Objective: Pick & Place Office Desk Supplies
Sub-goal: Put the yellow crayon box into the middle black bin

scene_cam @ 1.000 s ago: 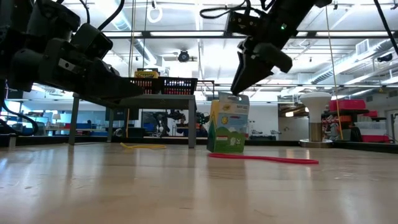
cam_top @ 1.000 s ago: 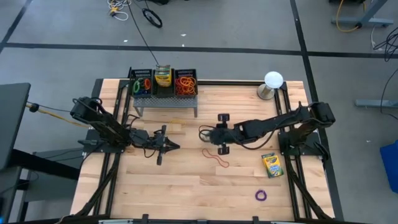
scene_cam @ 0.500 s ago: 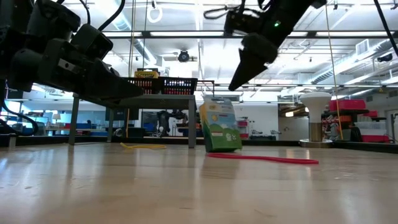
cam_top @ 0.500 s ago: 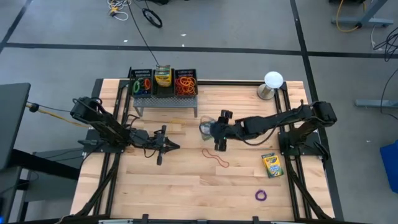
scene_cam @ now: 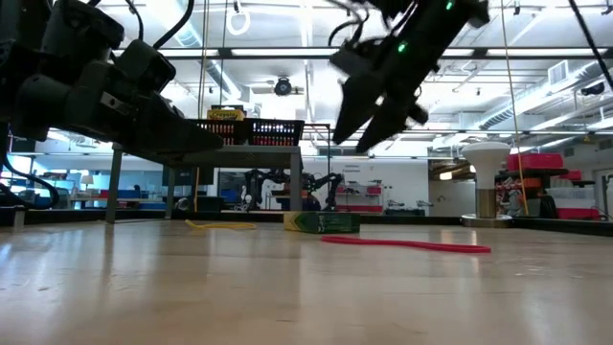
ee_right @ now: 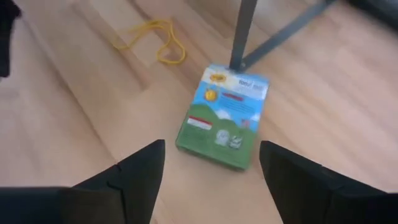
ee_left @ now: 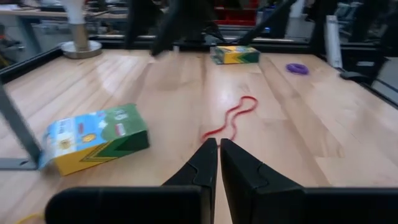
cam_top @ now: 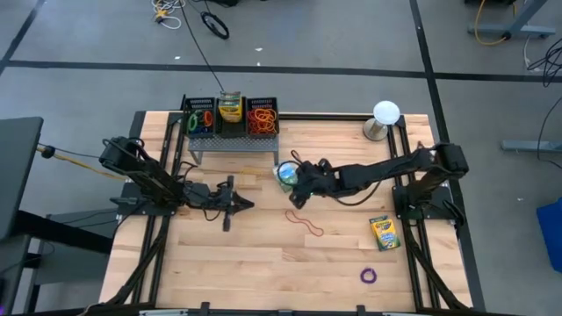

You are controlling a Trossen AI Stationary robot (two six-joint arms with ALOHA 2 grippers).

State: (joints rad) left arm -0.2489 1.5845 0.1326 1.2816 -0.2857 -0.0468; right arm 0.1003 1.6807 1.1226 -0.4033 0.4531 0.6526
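Observation:
A yellow-and-green crayon box (cam_top: 287, 174) lies flat on the table by the rack's right leg (ee_right: 244, 31), blue face up in the right wrist view (ee_right: 224, 124). My right gripper (ee_right: 211, 145) hovers open above it, one finger to each side, touching nothing; the low view shows it (scene_cam: 369, 96) well above the box (scene_cam: 322, 222). My left gripper (cam_top: 241, 205) waits shut at centre left, fingertips (ee_left: 218, 146) together. A red rubber band (cam_top: 305, 223) lies on the table nearby, a yellow one (ee_right: 155, 40) beside the rack.
A metal rack (cam_top: 231, 132) at the far edge carries bins of bands and a crayon box. A second crayon box (cam_top: 383, 233) and a purple band (cam_top: 369, 276) lie at the near right. A white ball on a metal base (cam_top: 385, 116) stands far right.
My right gripper has opened and let go of the crayon box, then turned at about the same height. The box, upright a second ago, has tipped over and now lies flat on the table.

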